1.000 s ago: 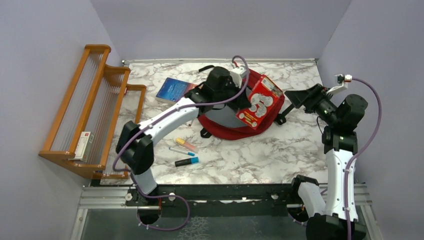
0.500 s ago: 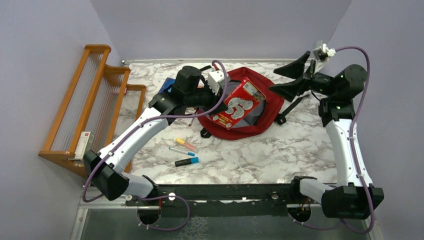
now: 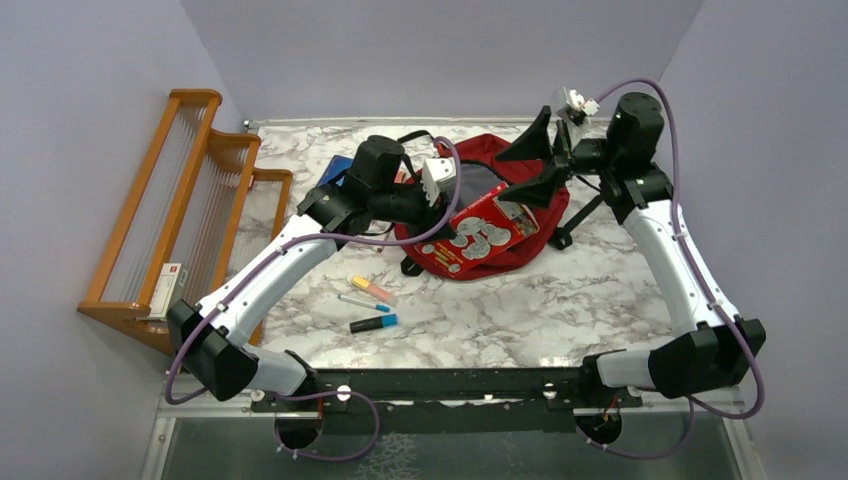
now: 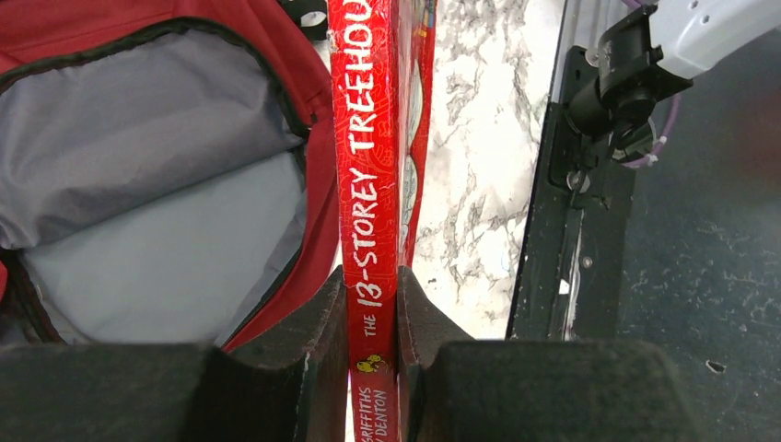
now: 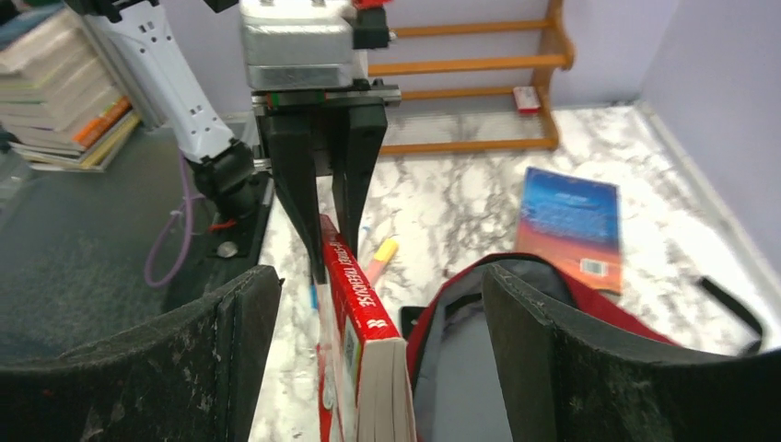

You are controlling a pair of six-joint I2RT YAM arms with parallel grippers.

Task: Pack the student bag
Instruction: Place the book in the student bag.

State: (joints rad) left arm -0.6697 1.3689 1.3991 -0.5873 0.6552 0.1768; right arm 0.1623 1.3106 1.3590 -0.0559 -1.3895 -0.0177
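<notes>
The student bag (image 3: 520, 245), a red backpack, lies open at the back centre of the table, its grey lining (image 4: 166, 203) showing. My left gripper (image 3: 452, 213) is shut on the spine of a red paperback (image 3: 482, 232), "The 13-Storey Treehouse" (image 4: 370, 184), and holds it edge-up over the bag's near side. My right gripper (image 3: 506, 181) hovers wide open just right of the book. In the right wrist view the book (image 5: 355, 295) stands between its spread fingers (image 5: 516, 313), touching neither, with the bag's mouth (image 5: 460, 368) underneath.
A blue book (image 3: 335, 175) lies left of the bag. Three markers (image 3: 370, 290) rest on the marble nearer the front. A wooden rack (image 3: 190, 220) along the left wall carries a small white box (image 3: 170, 290). A black strap (image 3: 585, 215) trails right of the bag.
The left gripper carried the red book leftward and higher, from the bag's right side to its near side. The right arm swung left, its wide jaws now straddling the book.
</notes>
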